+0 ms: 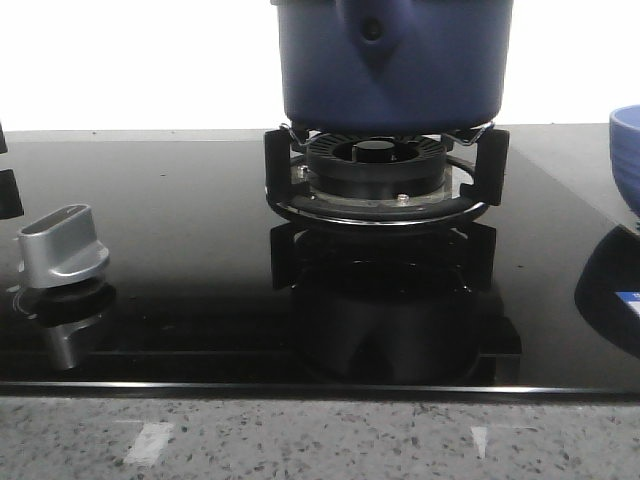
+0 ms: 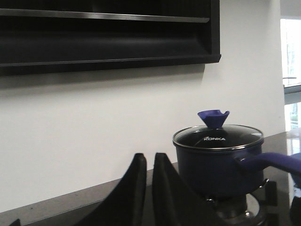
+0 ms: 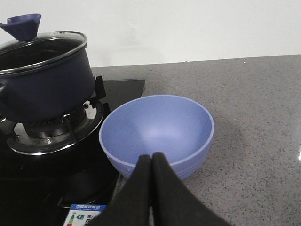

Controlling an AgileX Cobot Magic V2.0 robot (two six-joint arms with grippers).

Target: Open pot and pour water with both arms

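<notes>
The dark navy pot stands on the gas burner at the back centre, its top cut off in the front view. In the left wrist view the pot wears a glass lid with a blue knob, and its long handle points away from the wall. My left gripper is well short of the pot, fingers nearly together with nothing between them. My right gripper is shut and empty, just in front of a light blue bowl beside the pot. Neither gripper shows in the front view.
A silver stove knob sits on the black glass hob at the left. The bowl rests on the grey speckled counter right of the hob. A dark wall shelf hangs above. An energy label is stuck on the hob.
</notes>
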